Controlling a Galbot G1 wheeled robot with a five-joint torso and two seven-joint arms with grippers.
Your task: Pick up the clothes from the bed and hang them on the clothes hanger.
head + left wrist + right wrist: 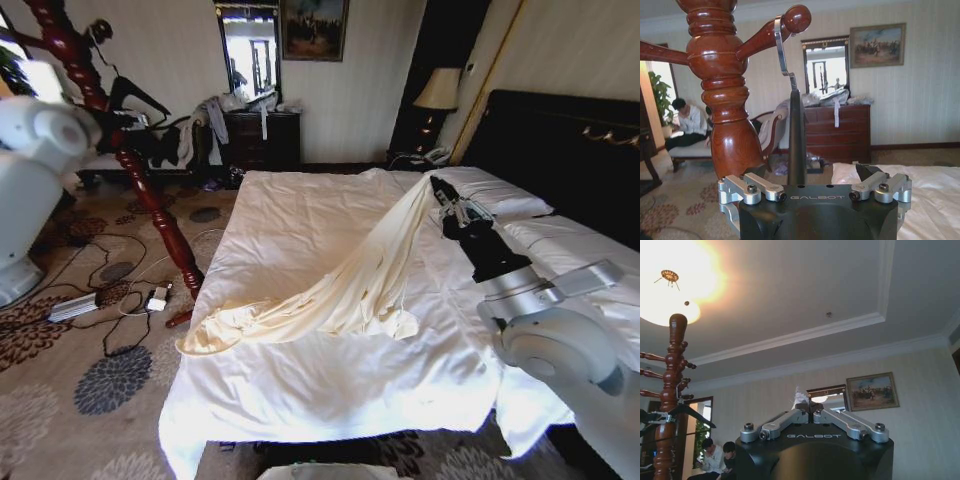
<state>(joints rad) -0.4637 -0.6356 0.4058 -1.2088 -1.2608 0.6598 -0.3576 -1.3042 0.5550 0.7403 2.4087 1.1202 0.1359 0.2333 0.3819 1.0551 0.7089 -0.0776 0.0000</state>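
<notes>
The right gripper [437, 187] is up above the bed [300, 390]. Its fingers are pinched tight on one end of the clothes [350, 290], a thin cream shirt. In the right wrist view, a small bit of pale cloth pokes up between the closed fingertips [810, 409]. From the gripper, the shirt slopes down in a long soft drape. Its other end lies in a heap on the white sheet, near the bed's left edge. So the shirt is partly picked up, but not all of it is off the bed.

Farther off, on the left, the coat stand [150, 190] stands on the carpet just beside the bed. The clothes hanger [796, 140] hangs by its silver hook from a peg of the stand. The left gripper [815, 192] is open wide, right below the hanger, and holds nothing. The hanger is bare, so the hanging is not yet done.
</notes>
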